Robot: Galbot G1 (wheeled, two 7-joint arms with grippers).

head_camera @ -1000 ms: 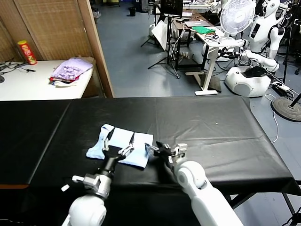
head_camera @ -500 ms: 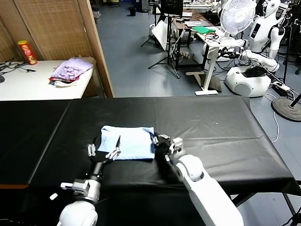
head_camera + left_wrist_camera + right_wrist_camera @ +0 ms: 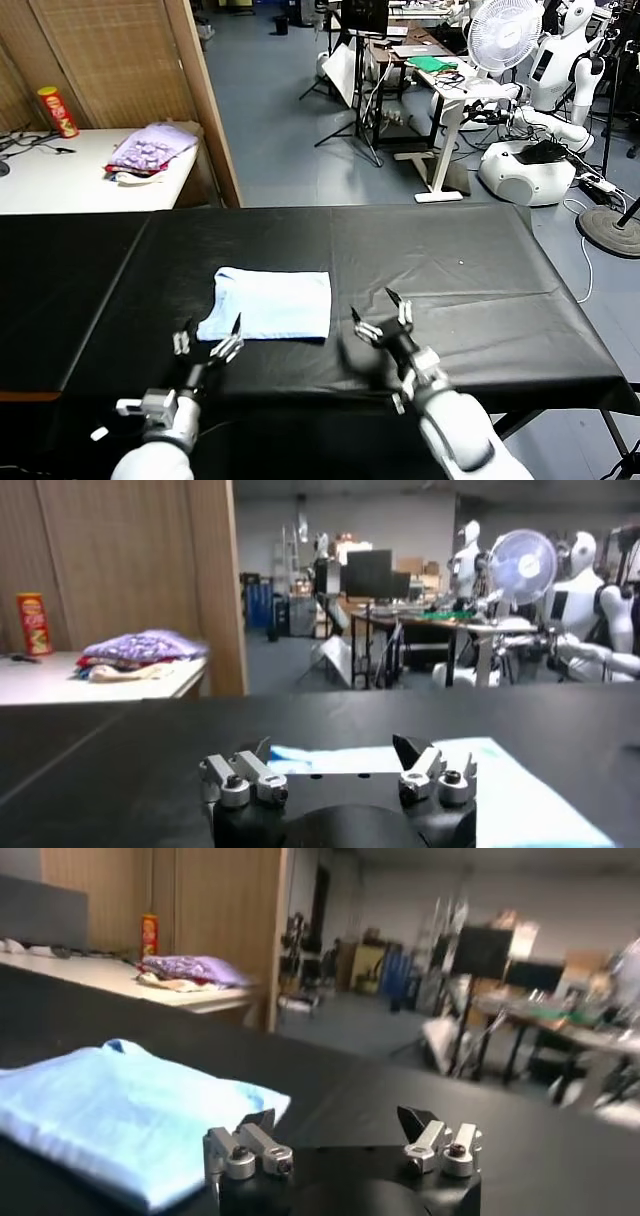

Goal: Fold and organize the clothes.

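On the black cloth-covered table [image 3: 470, 270], the left gripper [image 3: 208, 347] hovers near the front edge, just short of the near-left corner of the folded shirt, its fingers spread wide and holding nothing; that reads as an arm drawn clear so the cloth lies undisturbed. Beyond it, left of the table's middle, lies the pale sky-blue short-sleeved T-shirt of thin soft fabric [image 3: 268, 303], folded into a flat rectangle. Its long axis runs across the table from left to right, and a small notch breaks its left end, though which end is the collar I cannot tell. The right gripper [image 3: 382, 319] hangs just off the shirt's right edge, apart from it, fingers likewise wide and empty. The fold itself looks finished; tidying away may remain.
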